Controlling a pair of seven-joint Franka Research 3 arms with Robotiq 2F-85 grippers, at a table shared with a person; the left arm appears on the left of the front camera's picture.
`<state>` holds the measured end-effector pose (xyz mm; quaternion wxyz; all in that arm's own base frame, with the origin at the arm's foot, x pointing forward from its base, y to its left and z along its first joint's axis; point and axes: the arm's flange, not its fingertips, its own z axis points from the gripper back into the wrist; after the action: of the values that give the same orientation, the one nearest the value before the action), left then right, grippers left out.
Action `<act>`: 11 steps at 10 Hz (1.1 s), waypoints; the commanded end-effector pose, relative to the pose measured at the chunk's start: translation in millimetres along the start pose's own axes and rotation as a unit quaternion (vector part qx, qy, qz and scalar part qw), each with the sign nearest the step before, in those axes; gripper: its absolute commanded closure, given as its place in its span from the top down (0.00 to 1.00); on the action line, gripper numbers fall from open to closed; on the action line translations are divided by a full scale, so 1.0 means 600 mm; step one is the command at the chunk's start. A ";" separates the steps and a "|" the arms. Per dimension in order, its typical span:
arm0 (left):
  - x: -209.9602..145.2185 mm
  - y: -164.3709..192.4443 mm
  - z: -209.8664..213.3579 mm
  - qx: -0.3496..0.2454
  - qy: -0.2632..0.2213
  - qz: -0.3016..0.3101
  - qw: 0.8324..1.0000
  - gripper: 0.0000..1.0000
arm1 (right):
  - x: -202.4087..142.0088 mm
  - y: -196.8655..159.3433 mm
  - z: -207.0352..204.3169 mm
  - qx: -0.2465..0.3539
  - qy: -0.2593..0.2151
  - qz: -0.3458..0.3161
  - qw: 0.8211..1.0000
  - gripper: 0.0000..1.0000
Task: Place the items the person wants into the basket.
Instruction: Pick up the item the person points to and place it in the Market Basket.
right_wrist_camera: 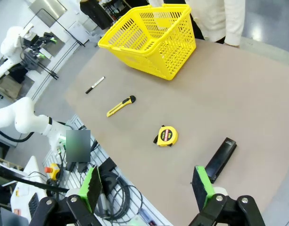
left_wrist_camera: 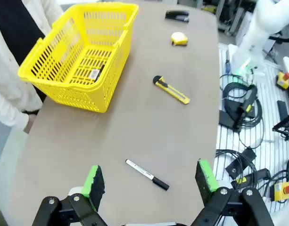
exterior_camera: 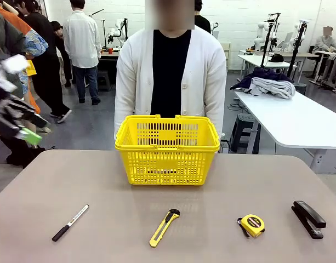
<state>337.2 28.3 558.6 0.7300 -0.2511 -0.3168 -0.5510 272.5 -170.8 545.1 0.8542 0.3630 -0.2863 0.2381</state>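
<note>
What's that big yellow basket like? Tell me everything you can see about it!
The basket is bright yellow and looks like plastic, with slotted lattice walls and a solid rim. Its two handles lie folded down along the rim. It stands upright on the grey-brown table, near the far edge, right in front of the person in the white cardigan. A small dark-and-white patch shows on its floor, too small to identify.

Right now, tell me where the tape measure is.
In the front view the tape measure lies on the right of the table, between the utility knife and the black stapler, nearer the stapler.
</note>
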 end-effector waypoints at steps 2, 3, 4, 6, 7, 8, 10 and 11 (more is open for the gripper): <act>-0.092 0.020 0.058 -0.026 -0.075 -0.004 0.997 1.00 | 0.001 0.000 0.000 0.008 -0.009 0.006 1.000 1.00; -0.114 0.028 0.072 -0.015 -0.090 0.005 0.996 1.00 | 0.001 0.000 0.000 0.008 -0.009 0.006 1.000 1.00; -0.133 0.029 0.082 -0.002 -0.098 0.020 0.995 1.00 | 0.001 0.000 0.000 0.008 -0.009 0.006 1.000 1.00; -0.161 0.033 0.095 0.009 -0.105 0.043 0.993 1.00 | 0.001 0.000 0.000 0.008 -0.009 0.006 1.000 1.00; -0.163 0.031 0.092 0.010 -0.108 0.051 0.993 1.00 | 0.001 0.000 0.000 0.008 -0.009 0.006 1.000 1.00; -0.165 0.030 0.093 0.007 -0.110 0.049 0.993 1.00 | 0.001 0.000 0.000 0.008 -0.009 0.006 1.000 1.00; -0.174 0.032 0.092 0.011 -0.100 0.055 0.993 1.00 | 0.001 0.000 0.000 0.008 -0.009 0.006 1.000 1.00; -0.174 0.032 0.092 0.011 -0.100 0.055 0.993 1.00 | 0.001 0.000 0.000 0.008 -0.009 0.006 1.000 1.00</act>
<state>324.7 138.7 518.2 0.7350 -0.3127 -0.3712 -0.4736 272.4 -170.8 545.1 0.8542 0.3628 -0.2864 0.2381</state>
